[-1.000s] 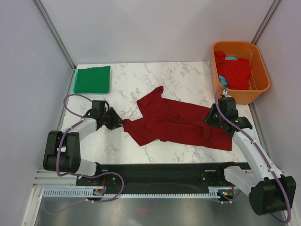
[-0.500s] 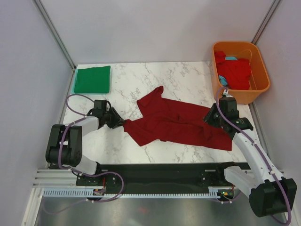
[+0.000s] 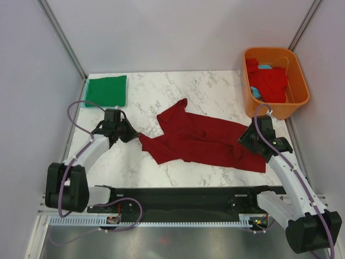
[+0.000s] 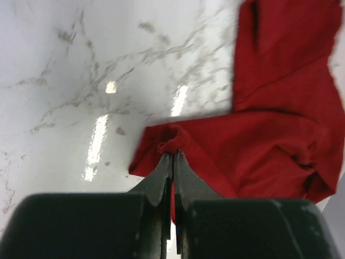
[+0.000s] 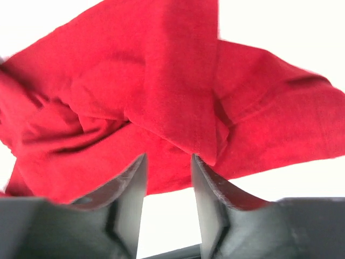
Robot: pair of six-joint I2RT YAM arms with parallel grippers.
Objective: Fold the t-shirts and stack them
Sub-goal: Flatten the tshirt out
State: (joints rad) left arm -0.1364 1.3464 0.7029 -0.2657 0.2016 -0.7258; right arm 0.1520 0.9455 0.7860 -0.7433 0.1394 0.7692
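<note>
one bright green cloth t-shirt (image 3: 105, 90) lay folded. dark maroon cloth t-shirt (image 3: 202, 139) sprawled mid-table, unfolded: left gripper (image 4: 173, 156) pinched its edge, right gripper (image 5: 168, 159) gaped empty. red cloth shirts (image 3: 268, 82) sat in orange plastic tub (image 3: 280, 110).

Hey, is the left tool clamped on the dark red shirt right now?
Yes, the left tool has its jaws closed together on a bunched edge of the maroon t-shirt.

The left arm reaches from its near-left base toward the far right, its left gripper (image 3: 131, 135) held low with jaws pressed together on the edge of the maroon t-shirt (image 3: 205, 141). The right arm stretches far and slightly left, and the right gripper (image 5: 168, 159) tilts downward with its jaws parted.
</note>
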